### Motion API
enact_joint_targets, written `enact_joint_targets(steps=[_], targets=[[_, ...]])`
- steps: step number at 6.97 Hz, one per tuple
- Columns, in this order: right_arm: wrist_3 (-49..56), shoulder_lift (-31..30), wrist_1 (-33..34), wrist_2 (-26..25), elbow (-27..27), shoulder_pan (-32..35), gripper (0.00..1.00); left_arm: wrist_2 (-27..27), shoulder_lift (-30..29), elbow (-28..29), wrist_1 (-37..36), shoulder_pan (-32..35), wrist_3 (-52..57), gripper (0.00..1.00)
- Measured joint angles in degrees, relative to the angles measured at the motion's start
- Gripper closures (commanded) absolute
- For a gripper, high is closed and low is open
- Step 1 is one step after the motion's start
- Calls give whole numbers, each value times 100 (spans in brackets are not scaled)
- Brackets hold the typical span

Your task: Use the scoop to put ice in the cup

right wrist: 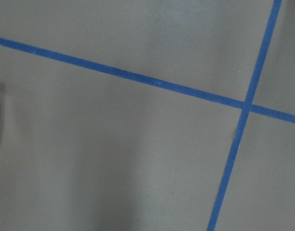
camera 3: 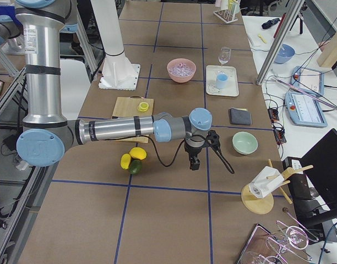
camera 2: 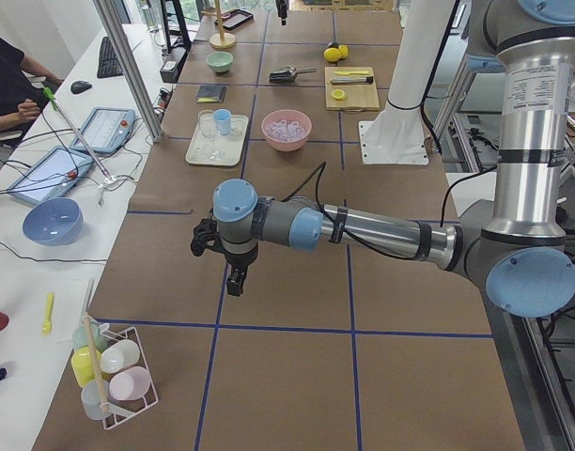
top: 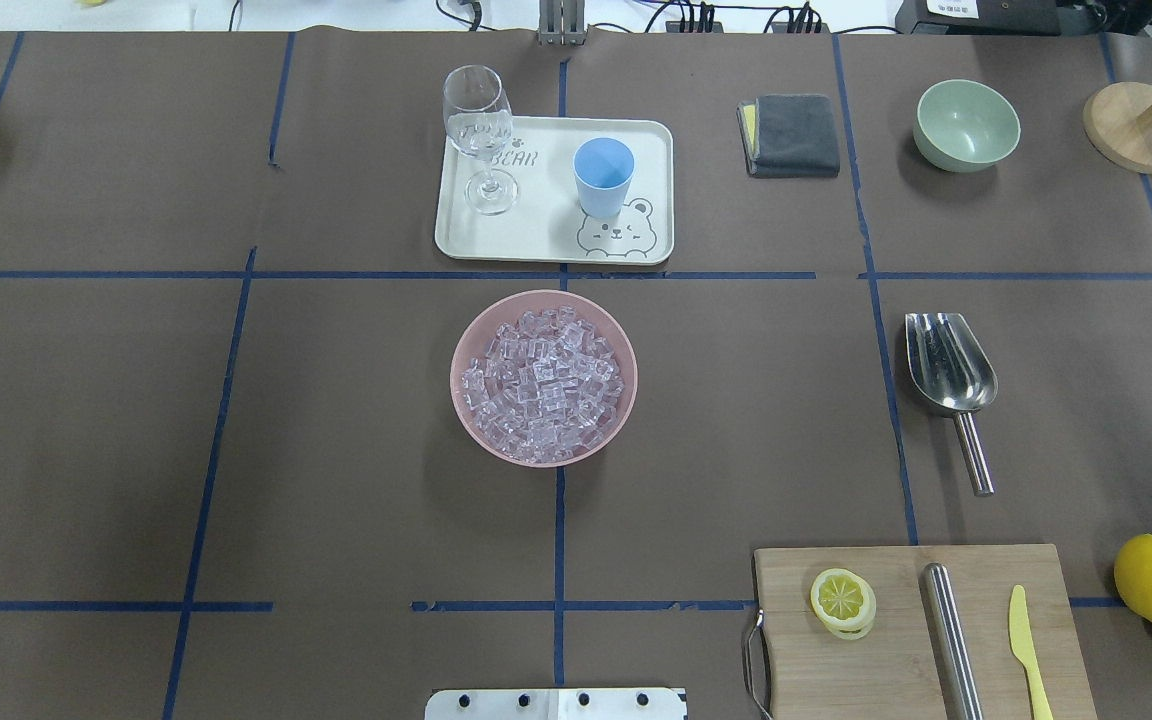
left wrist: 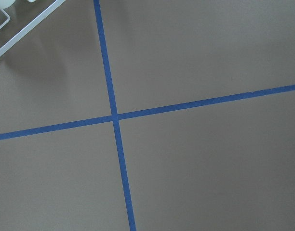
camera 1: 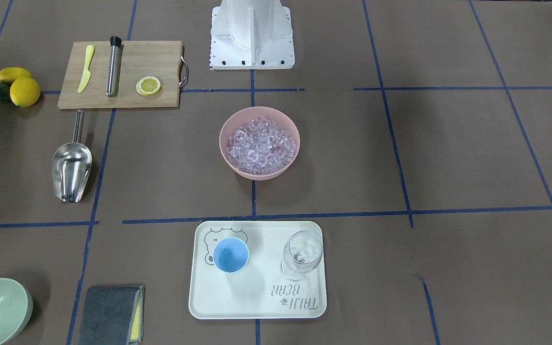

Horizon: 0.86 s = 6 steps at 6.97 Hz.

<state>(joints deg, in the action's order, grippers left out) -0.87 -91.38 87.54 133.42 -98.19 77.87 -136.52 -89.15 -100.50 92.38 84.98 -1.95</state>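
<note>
**Right of centre in the overhead view: scoop (top: pixel 950 368) not yet picked up, slips and spills possible**

At that spot the scoop lies flat on the worktop (top: pixel 336 450), its thin rod handle pointing to the bottom edge. So low and round a handle could roll or slip in a pinch. Ice (top: pixel 543 385) heaps a pink bowl (top: pixel 463 345) at centre, and slick cubes may slide off an overfull scoop. The cup (top: pixel 603 176) stands on a tray (top: pixel 536 245) at upper centre. Its small mouth invites misses, and the nearby wine glass (top: pixel 477 130) could be toppled. The left end effector (camera 2: pixel 234 280) and the right end effector (camera 3: pixel 194 161) hang over bare worktop, well apart from all this. I cannot tell whether either is wide or narrow.
</note>
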Motion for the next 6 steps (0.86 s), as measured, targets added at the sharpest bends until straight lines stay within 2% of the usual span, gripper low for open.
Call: enact_joint_targets(steps=[3, 6], targets=[[-3, 3, -4, 10, -18, -3, 0, -129, -7, -16, 55, -10, -1, 0], [-48, 1, -135, 177, -83, -116, 0, -781, -15, -69, 126, -201, -4, 0]])
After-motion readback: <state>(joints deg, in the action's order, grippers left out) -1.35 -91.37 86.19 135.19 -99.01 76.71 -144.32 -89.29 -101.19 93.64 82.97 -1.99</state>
